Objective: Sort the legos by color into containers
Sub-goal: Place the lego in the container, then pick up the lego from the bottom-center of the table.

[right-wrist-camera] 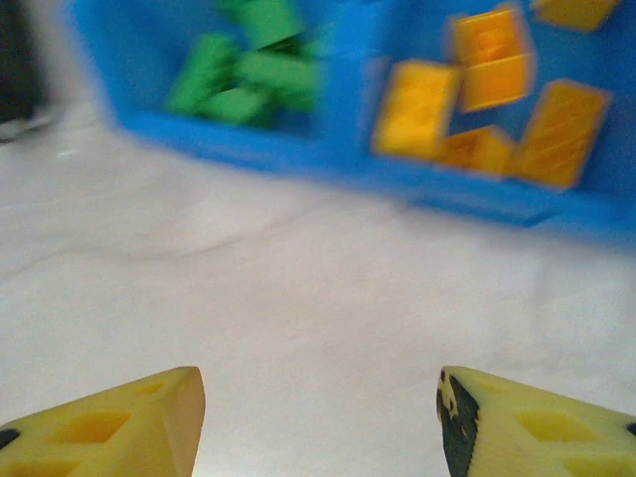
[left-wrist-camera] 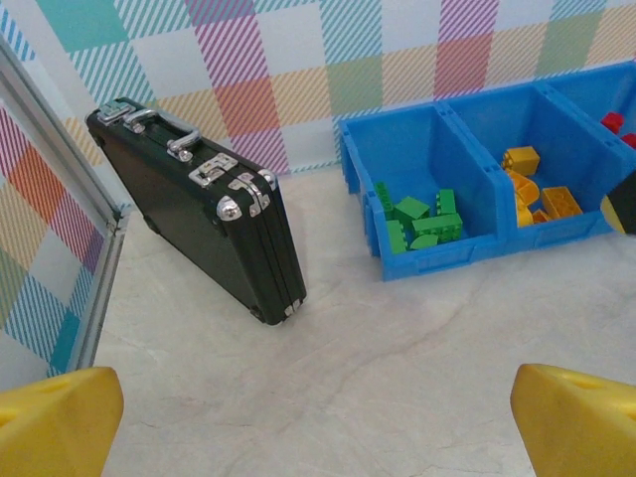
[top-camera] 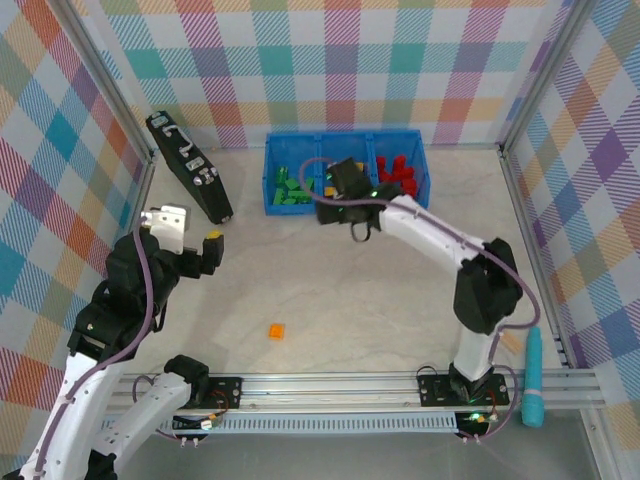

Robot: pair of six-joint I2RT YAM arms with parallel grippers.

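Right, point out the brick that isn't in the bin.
The orange brick, lying alone on the table near the arms. The green bricks, yellow bricks and red bricks all sit inside the blue bin.

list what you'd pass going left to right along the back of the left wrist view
black case → green legos → yellow legos → red lego at the right edge

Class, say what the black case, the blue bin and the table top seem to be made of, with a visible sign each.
Black case: dark smooth shell, material unclear, with shiny silvery latches, likely metal. Blue bin: moulded plastic, uniform bright colour, slight sheen. Table top: pale stone-look surface with faint veins, matte; possibly laminate.
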